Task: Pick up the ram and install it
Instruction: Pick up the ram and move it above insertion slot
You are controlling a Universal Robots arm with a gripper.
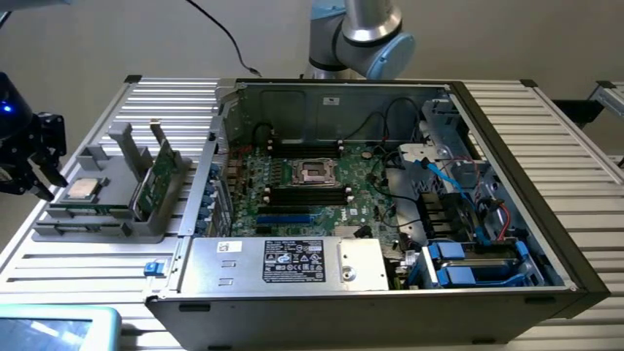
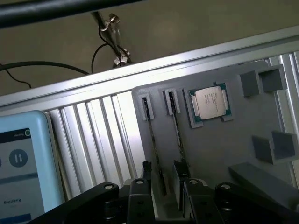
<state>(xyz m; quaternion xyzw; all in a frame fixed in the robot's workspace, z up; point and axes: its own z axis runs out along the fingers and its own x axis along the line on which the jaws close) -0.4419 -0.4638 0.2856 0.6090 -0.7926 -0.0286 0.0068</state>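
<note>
- Claw at the far left edge of the exterior view, hanging above the table's edge, just beside the gray holder and apart from it.
- Jaws stand partly open with nothing between them; no contact with any part. In the wrist view the dark fingers frame open air above the holder.
- Ram: green stick standing on edge in the holder's upright slots, left of centre in the exterior view. Likely kept upright so its long edge is free for a pinch from above.
- Wrist view shows the ram edge-on as a thin dark strip, with a second strip alongside in the neighbouring slot; cannot tell whether that one is also a stick.
- Square processor chip lies flat in its own recess on the holder, beside the ram.
- Open computer case fills centre and right, lying on its side so the motherboard faces up.
- Long black memory slots near the board's centre look empty; install not done.
- Tablet at the lower left corner.
</note>
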